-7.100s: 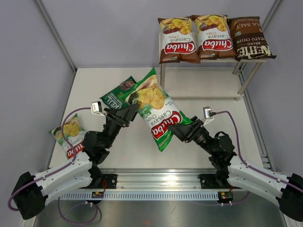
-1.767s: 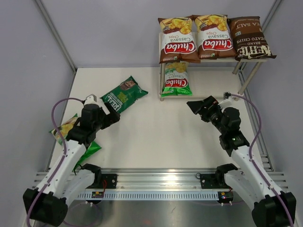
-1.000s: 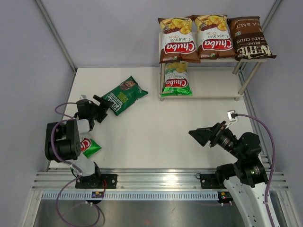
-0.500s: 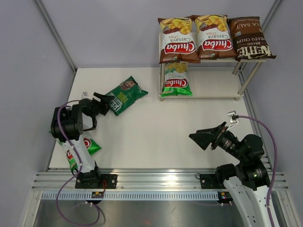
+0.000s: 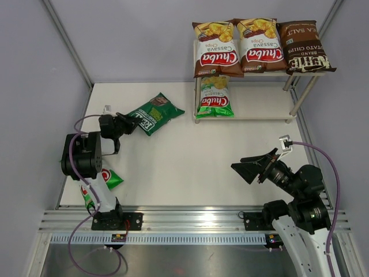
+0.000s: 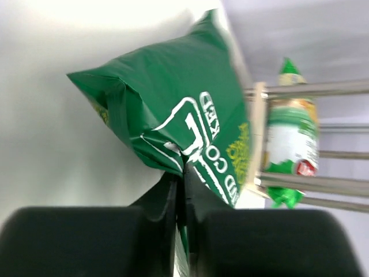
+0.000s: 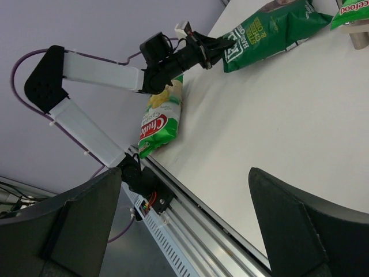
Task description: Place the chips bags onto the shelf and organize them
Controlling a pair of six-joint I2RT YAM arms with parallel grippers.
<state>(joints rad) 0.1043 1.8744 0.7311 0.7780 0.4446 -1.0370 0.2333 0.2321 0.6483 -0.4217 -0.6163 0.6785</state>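
Note:
My left gripper [image 5: 131, 123] [image 6: 181, 180] is shut on the near end seam of the dark-green chips bag [image 5: 153, 113] [image 6: 173, 109], which lies on the table left of the shelf [image 5: 259, 104]. A light-green Chuba bag [image 5: 215, 98] lies on the shelf's lower board. Two brown Chuba bags [image 5: 216, 49] [image 5: 262, 43] and a dark-brown Kettle bag [image 5: 304, 46] cover the top board. Another light-green Chuba bag [image 5: 102, 180] [image 7: 158, 121] lies at the left edge, partly under the left arm. My right gripper [image 5: 252, 168] [image 7: 193, 222] hangs open and empty over the table's right front.
Grey walls close in the table [image 5: 190, 156] on the left, back and right. An aluminium rail [image 5: 190, 222] with both arm bases runs along the near edge. The lower shelf board right of the light-green bag is bare.
My left gripper has shut on the dark-green bag's end, and the bag has shifted and turned slightly. The right arm has moved away from the shelf and opened its gripper.

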